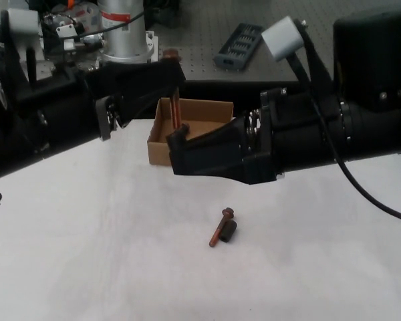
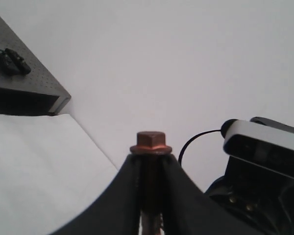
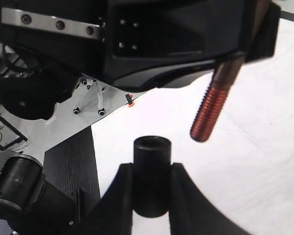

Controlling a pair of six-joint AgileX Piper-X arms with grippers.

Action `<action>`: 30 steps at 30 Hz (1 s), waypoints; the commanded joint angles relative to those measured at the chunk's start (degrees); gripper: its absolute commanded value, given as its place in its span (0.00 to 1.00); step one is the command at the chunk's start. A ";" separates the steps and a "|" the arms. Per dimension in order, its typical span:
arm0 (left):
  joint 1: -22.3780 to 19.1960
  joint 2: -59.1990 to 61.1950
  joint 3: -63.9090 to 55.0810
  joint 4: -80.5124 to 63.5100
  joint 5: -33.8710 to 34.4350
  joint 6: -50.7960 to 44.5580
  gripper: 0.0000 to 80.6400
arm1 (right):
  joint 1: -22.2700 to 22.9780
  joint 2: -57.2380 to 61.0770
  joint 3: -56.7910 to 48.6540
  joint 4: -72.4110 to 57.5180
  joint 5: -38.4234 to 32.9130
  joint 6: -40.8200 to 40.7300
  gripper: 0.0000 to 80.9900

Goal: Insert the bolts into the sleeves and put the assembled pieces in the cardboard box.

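Bolts, copper, hex-headed, two: held bolt [image 2: 150, 143] clamped upright in left gripper [image 2: 149, 161] near brown cardboard box [image 1: 195, 109]; loose bolt [image 1: 218, 235] on white sheet [image 1: 87, 254] touching black cylindrical sleeve [image 1: 230, 231]. Second sleeve [image 3: 152, 147] clamped in right gripper [image 3: 152, 170].

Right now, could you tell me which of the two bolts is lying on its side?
The bolt on the white sheet; the other bolt stands upright in the left gripper.
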 commanded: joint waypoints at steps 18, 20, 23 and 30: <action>0.08 -0.74 -0.31 -4.08 1.81 -1.59 0.01 | -0.03 -0.08 -0.14 0.12 4.05 0.16 0.03; 0.08 -0.74 -0.31 -4.08 1.81 -2.30 0.01 | -0.03 -0.08 -0.14 0.12 4.04 0.16 0.03; 0.08 -0.74 -0.31 -4.08 1.81 -3.07 0.01 | -0.03 -0.08 -0.14 0.13 4.23 0.16 0.03; 0.08 -0.74 -0.31 -4.08 1.94 -3.53 0.01 | -0.03 -0.08 -0.14 -0.29 4.42 0.16 0.03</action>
